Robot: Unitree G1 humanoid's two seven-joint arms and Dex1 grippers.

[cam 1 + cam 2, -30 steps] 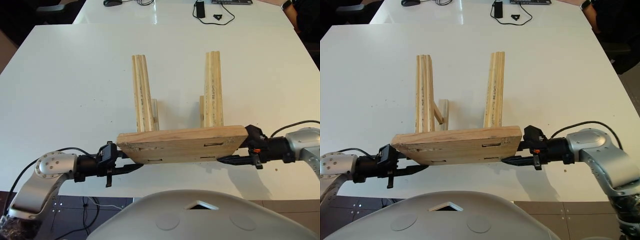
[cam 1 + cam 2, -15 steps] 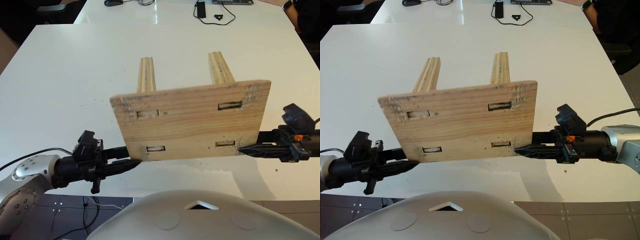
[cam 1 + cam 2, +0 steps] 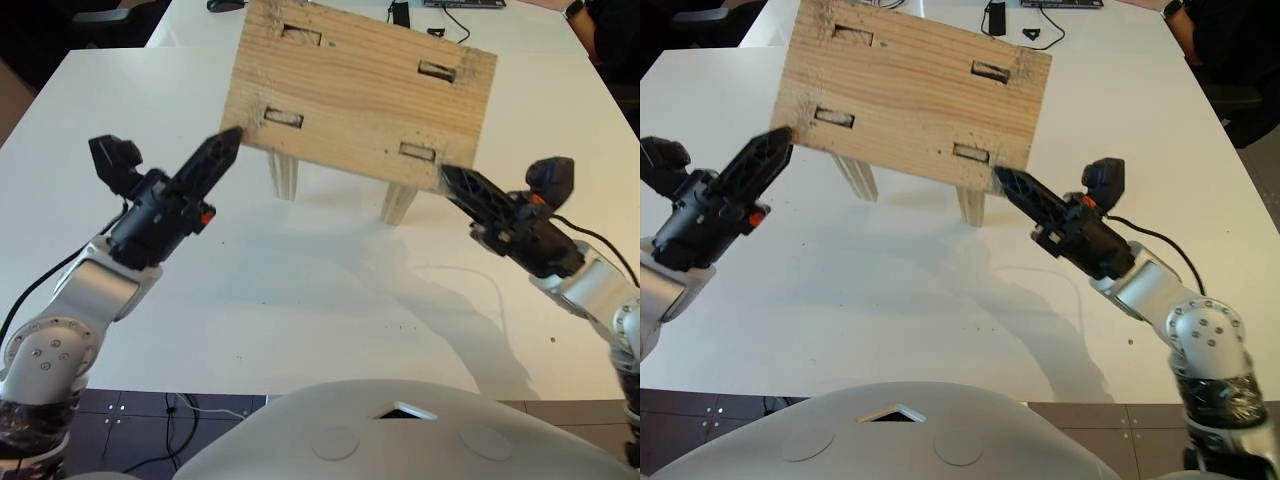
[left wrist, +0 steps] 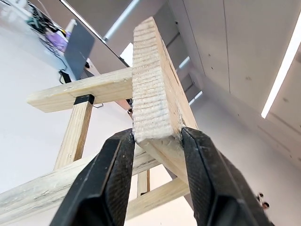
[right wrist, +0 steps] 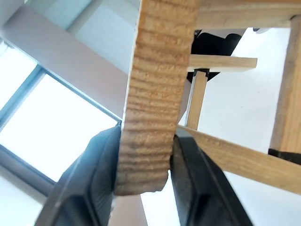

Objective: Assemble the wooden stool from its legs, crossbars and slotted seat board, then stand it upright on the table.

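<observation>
The stool (image 3: 398,200) is put together and hangs over the white bench (image 3: 300,300), tilted. The slotted face of its seat board (image 3: 910,90) is turned up and toward the robot. The legs (image 3: 284,175) point down to the bench, but it is not clear if their feet touch it. The left jaws pinch the left edge of the seat board near its lower corner. The right jaws pinch the right edge in the same way. Crossbars (image 4: 80,92) join the legs under the board.
</observation>
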